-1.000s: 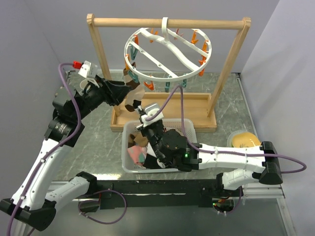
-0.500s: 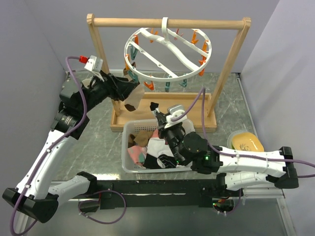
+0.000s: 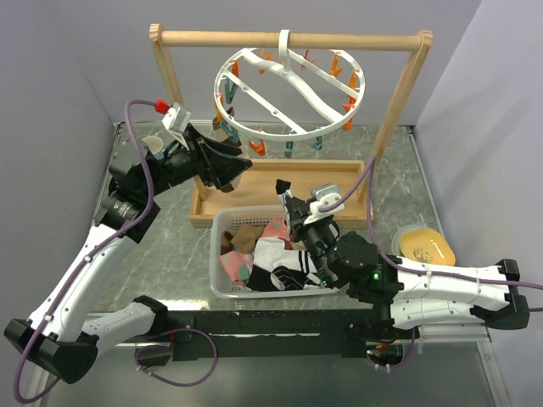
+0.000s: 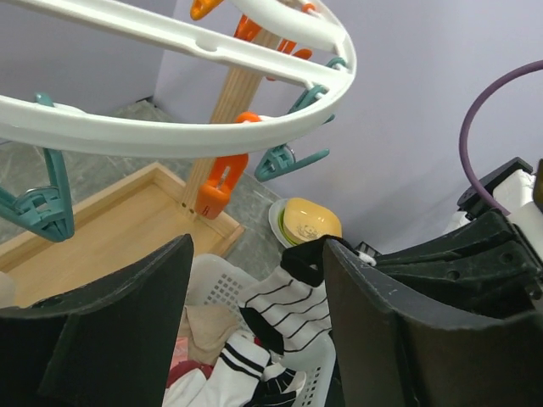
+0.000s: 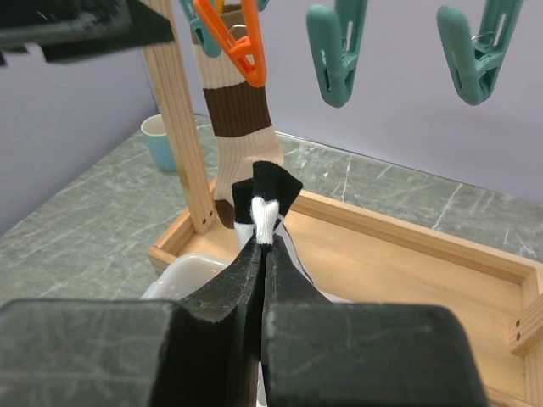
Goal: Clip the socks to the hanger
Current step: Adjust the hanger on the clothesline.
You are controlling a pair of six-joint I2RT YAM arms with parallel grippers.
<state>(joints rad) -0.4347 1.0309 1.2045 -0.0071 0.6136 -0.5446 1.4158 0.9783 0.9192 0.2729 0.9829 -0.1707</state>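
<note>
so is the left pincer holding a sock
No, the left pincer stands open under the hanger ring, with nothing between its jaws.

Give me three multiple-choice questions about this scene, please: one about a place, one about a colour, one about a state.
1. Where is the brown-and-cream striped sock?
A. in the basket
B. on an orange peg of the hanger
C. on the table

2. Which colours has the sock in the right gripper?
A. pink
B. black and white
C. brown

3. How are the left gripper's jaws?
A. open and empty
B. shut on a sock
C. shut on a peg

Answers: 1 B, it hangs from the peg; 2 B, black cuff over white above the shut jaws; 3 A, a wide gap holds nothing.
</note>
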